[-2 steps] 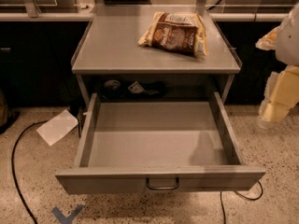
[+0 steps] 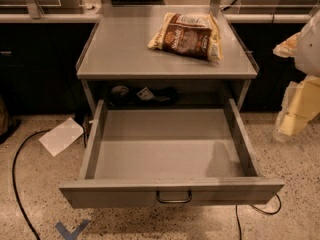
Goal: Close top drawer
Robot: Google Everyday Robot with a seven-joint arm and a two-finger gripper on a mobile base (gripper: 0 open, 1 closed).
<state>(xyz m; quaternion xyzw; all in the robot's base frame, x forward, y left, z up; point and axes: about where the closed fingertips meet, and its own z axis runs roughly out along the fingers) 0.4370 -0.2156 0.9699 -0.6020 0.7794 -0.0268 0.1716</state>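
Observation:
The top drawer (image 2: 120,194) is a wide grey metal drawer, pulled far out of the grey cabinet (image 2: 125,59) toward me. Its shallow tray is empty. A small wire loop handle (image 2: 174,198) hangs at the centre of its front panel. My gripper (image 2: 298,109) is a pale yellowish shape at the right edge of the view. It hangs in the air to the right of the drawer's right side wall, at about the height of the cabinet opening, and touches nothing. The white arm (image 2: 311,46) is above it.
A brown and yellow snack bag (image 2: 186,35) lies on the cabinet top. Dark small objects (image 2: 145,95) sit in the opening behind the drawer. A white paper (image 2: 61,136), black cables (image 2: 17,184) and a blue tape mark (image 2: 71,230) are on the speckled floor. Dark counters stand behind.

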